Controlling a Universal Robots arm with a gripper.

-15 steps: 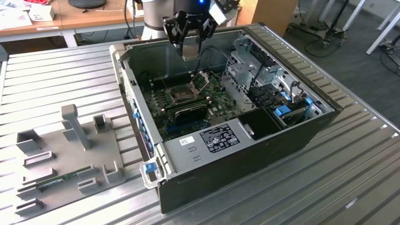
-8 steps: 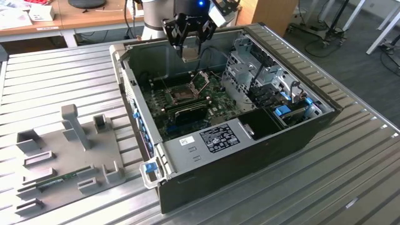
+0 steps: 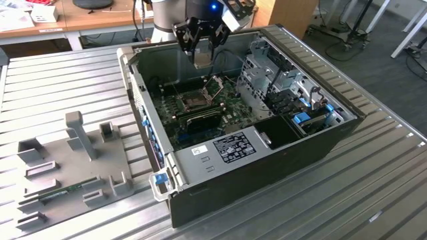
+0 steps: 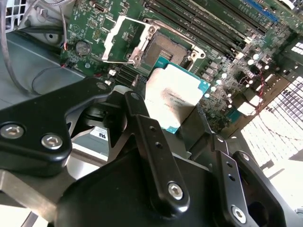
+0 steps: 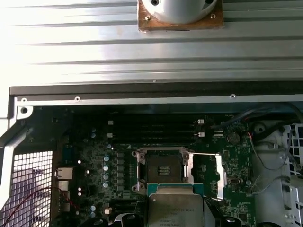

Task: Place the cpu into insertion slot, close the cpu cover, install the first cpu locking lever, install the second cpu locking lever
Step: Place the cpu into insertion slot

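The gripper (image 3: 201, 49) pinches the cpu (image 4: 175, 97) by its edges, hanging over the motherboard (image 3: 227, 107) inside the open computer case (image 3: 267, 165). The first step, grasping the chip, seems in hand. The insertion slot (image 4: 165, 53) lies bare below, well apart from the chip, with the cpu cover (image 4: 141, 46) flipped open beside it. Seating likely calls for squaring the chip to the socket and lowering it flat.
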